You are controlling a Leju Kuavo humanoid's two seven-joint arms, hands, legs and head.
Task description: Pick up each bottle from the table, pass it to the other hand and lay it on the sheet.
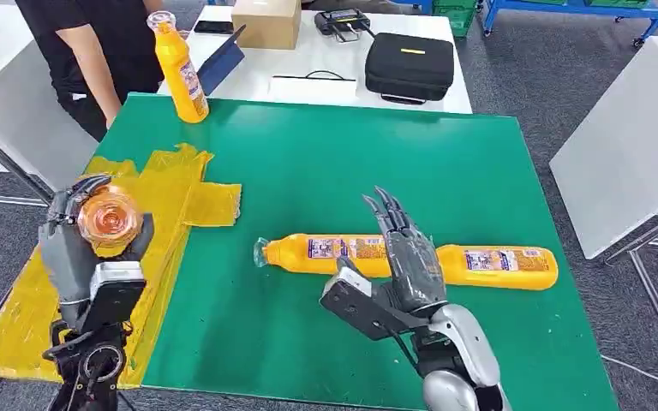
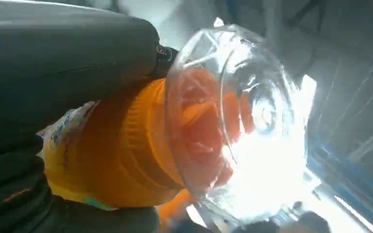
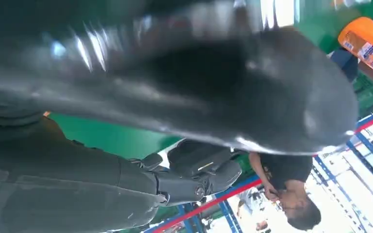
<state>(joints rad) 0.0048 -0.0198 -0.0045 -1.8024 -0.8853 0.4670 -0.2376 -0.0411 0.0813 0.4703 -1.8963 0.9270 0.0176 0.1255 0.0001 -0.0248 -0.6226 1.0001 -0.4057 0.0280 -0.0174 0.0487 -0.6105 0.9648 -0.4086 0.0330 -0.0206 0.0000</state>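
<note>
The left hand (image 1: 77, 248) grips an orange bottle (image 1: 109, 220) above the yellow sheet (image 1: 171, 201), its clear cap toward the camera. The right hand (image 1: 407, 253) hovers with fingers straight and slightly apart, holding nothing, over two bottles (image 1: 411, 259) lying end to end on the green mat (image 1: 326, 163). Another bottle (image 1: 180, 73) stands upright at the mat's far left corner, beside a person (image 1: 94, 51).
</note>
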